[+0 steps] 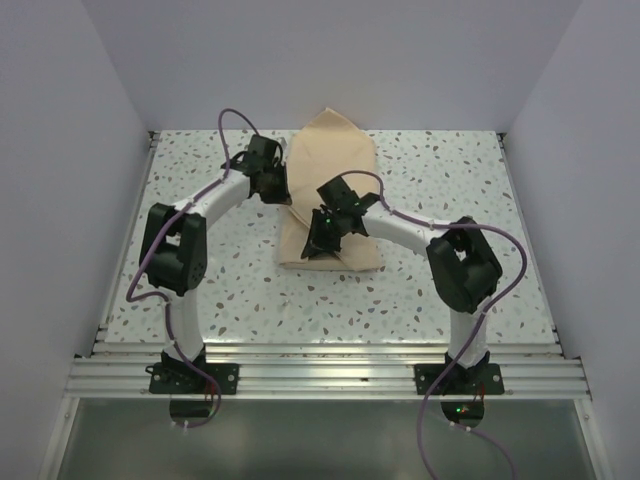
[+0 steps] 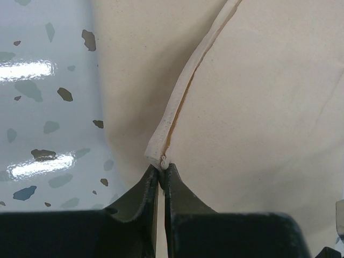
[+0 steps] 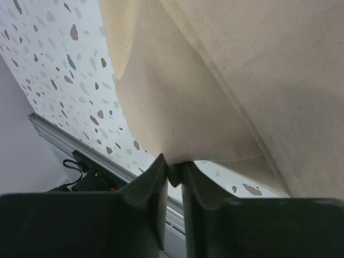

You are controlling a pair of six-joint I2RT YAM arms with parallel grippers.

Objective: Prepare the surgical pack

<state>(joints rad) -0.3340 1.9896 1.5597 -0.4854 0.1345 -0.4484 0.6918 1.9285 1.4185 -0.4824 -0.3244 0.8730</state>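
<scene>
The surgical pack shows as a tan-beige wrap sheet (image 1: 335, 150), folded into a long bundle in the middle of the speckled table. My left gripper (image 1: 272, 185) is at its left side. In the left wrist view it (image 2: 162, 167) is shut on the stitched hem of the wrap sheet (image 2: 258, 107). My right gripper (image 1: 322, 240) hangs over the bundle's near end. In the right wrist view it (image 3: 173, 171) pinches a fold of the wrap sheet (image 3: 215, 80), held up off the table. Whatever lies under the sheet is hidden.
The speckled table (image 1: 430, 290) is bare around the bundle. An aluminium rail (image 1: 330, 375) runs along its near edge by the arm bases. White walls close in the left, right and far sides. Purple cables loop off both arms.
</scene>
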